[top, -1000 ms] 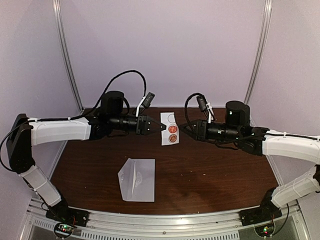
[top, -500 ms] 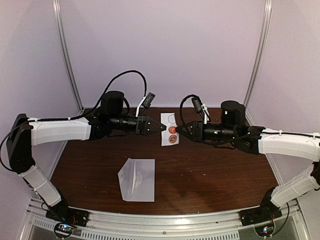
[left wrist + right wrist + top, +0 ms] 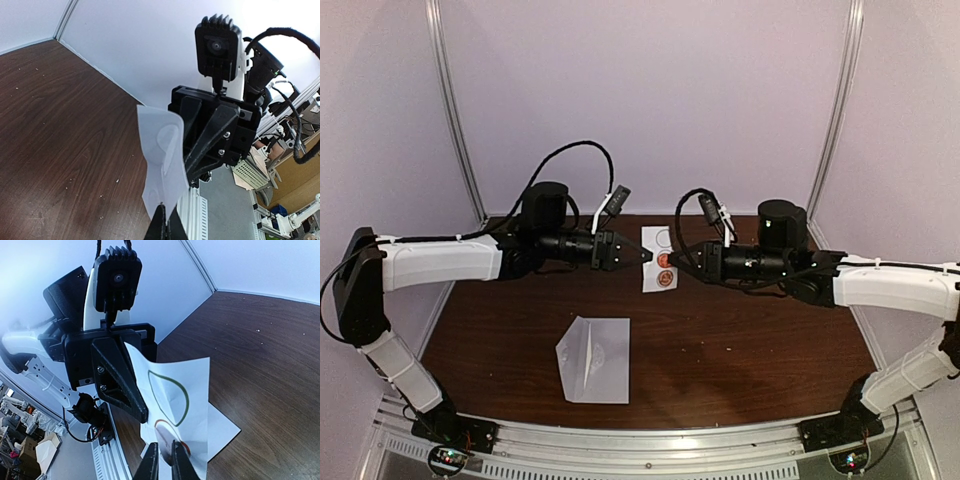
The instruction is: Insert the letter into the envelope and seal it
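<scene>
The envelope [image 3: 595,358] lies flat on the wooden table near the front, flap folded; no separate letter shows. My left gripper [image 3: 645,256] is shut on the edge of a small white sticker strip [image 3: 658,258] and holds it upright in the air above the table's back middle. The left wrist view shows the strip [image 3: 162,160] pinched in the left gripper [image 3: 164,220]. My right gripper [image 3: 672,262] has met the strip from the right. In the right wrist view the right gripper [image 3: 165,452] stands a narrow gap apart, straddling the red-rimmed round sticker [image 3: 175,445] on the strip [image 3: 187,385].
The two grippers face each other tip to tip, the left one [image 3: 120,380] at the strip's left edge. White walls enclose the table at the back and sides. A metal rail [image 3: 650,440] runs along the near edge.
My right gripper has moved left from a short way off until its fingertips reach the sticker strip. The left gripper, the strip and the envelope have stayed put.
</scene>
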Available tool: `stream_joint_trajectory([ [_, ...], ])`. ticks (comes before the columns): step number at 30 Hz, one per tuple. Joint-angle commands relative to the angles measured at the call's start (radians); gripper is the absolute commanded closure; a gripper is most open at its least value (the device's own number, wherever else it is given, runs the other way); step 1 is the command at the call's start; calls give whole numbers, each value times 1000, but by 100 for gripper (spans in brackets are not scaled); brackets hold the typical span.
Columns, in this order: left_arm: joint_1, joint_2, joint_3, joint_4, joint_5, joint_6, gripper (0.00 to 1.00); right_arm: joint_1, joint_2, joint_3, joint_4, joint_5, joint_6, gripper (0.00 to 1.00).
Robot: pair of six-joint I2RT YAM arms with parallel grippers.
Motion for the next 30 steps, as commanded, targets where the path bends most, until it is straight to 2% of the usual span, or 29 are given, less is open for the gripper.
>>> stream_joint_trajectory([
  [1, -2, 8, 0, 33, 15, 6, 100, 7, 7, 26, 13, -10, -17, 93],
  [6, -2, 8, 0, 30, 13, 7, 100, 7, 7, 26, 13, -4, -18, 100],
  [30, -2, 22, 25, -79, -136, 10, 100, 66, 12, 62, 18, -31, -37, 100],
])
